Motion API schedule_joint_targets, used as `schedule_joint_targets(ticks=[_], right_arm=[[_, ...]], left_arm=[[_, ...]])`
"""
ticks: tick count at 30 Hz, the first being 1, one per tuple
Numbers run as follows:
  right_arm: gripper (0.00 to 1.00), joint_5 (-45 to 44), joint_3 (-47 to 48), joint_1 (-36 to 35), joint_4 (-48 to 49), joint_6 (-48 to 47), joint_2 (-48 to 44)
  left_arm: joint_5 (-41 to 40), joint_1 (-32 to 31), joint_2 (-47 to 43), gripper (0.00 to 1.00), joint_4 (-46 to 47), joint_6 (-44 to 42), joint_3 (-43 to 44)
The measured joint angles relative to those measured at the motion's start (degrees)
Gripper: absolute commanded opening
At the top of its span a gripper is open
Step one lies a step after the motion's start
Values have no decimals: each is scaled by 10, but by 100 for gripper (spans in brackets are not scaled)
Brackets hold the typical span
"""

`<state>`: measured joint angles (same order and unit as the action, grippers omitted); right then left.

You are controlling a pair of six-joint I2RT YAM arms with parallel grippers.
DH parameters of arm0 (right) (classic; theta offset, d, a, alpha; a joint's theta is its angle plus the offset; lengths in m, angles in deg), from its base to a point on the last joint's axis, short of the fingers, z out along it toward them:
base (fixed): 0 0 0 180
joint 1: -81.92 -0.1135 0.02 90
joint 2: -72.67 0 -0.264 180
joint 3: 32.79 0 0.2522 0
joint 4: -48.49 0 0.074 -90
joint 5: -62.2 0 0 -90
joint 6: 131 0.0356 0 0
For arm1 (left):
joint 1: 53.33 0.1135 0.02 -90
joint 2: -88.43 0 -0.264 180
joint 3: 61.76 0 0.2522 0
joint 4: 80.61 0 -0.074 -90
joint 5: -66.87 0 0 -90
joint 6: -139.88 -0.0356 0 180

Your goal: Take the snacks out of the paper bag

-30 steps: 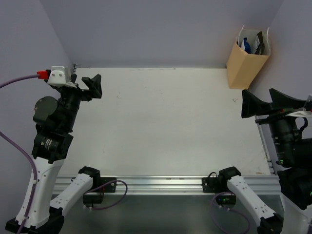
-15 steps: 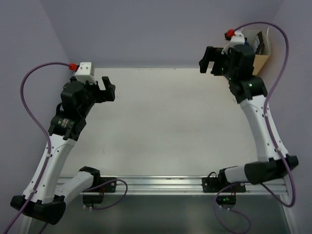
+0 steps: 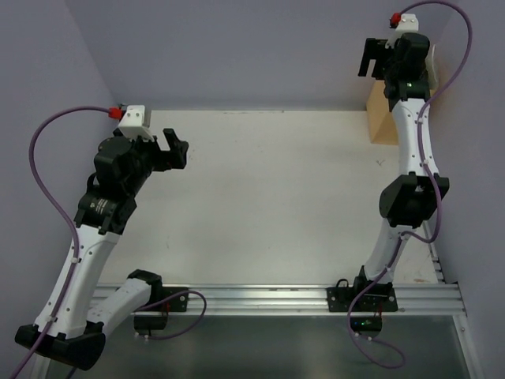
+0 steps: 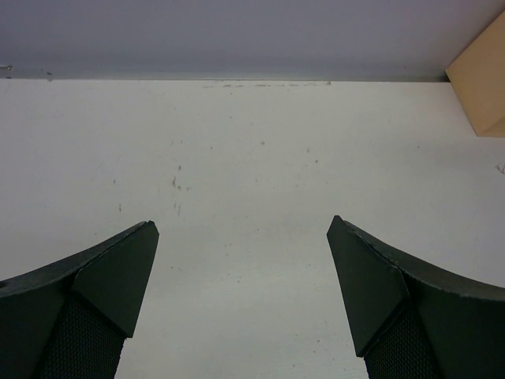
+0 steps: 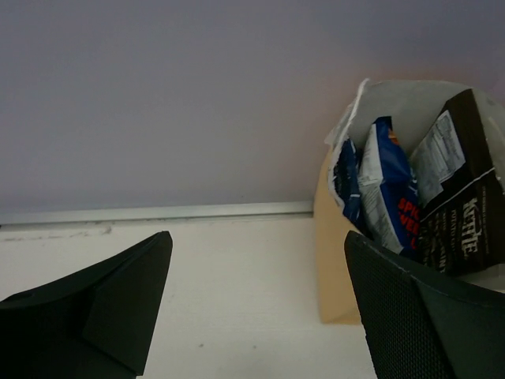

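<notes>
Your paper bag point(image 3: 382, 125) stands upright in the far right corner of the counter point(image 3: 276, 197), at about 2 o'clock from the counter's middle in the overhead view, close to the back wall point(image 3: 237, 47). Its mouth faces up, and the right arm reaches across it, hiding the opening from above.

The snacks are all inside. Through the right wrist camera you can see a blue packet point(image 5: 384, 189), a second blue packet point(image 5: 345, 178) edge-on just at its 9 o'clock, and a dark brown chip bag point(image 5: 461, 213) at its 3 o'clock. All three stand on end, long axis vertical, with their tops near the rim. Anything else in there is hidden.

Your right fingers point(image 5: 256, 253) are spread wide and hold nothing. The point to watch is that the bag is not between them. In the wrist view it sits at about 2 o'clock from the gap, and the finger on the 3 o'clock side overlaps the bag's lower front. I judge you need to shift the wrist toward 3 o'clock and tip it down over the mouth. Then close across a packet's flat faces near its top edge.

Your left fingers point(image 3: 173, 150) are also spread wide and empty, hovering over the counter at 10 o'clock, well apart from the bag. The right arm is clearly the nearer one.
</notes>
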<state>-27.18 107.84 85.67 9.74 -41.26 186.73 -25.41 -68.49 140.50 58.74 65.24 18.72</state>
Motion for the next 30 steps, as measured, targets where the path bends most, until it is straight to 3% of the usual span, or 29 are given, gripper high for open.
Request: schedule_joint_targets(ticks=[8, 12, 14, 15, 17, 21, 24, 27, 30], right_arm=[[94, 7, 2, 41, 83, -61, 79], [87, 20, 2, 50, 100, -79, 114], [80, 24, 2, 52, 108, -84, 130], [71, 26, 2, 54, 112, -87, 136], [62, 30, 2, 57, 121, -94, 147], [26, 34, 3, 62, 134, -107, 152], [8, 35, 5, 65, 144, -116, 152], [0, 40, 5, 65, 145, -121, 152], [0, 50, -7, 63, 148, -124, 145]], left_arm=[[9, 0, -2, 100, -2, -1, -18], [15, 0, 1, 100, -2, 0, -31], [21, 0, 4, 100, -1, 0, -36], [22, 0, 6, 100, -2, 1, -38], [25, 0, 9, 100, -2, 1, -38], [31, 0, 13, 100, -2, 2, -38], [34, 0, 15, 100, -2, 2, -38], [36, 0, 17, 100, -2, 3, -38], [36, 0, 17, 100, -2, 5, -38]])
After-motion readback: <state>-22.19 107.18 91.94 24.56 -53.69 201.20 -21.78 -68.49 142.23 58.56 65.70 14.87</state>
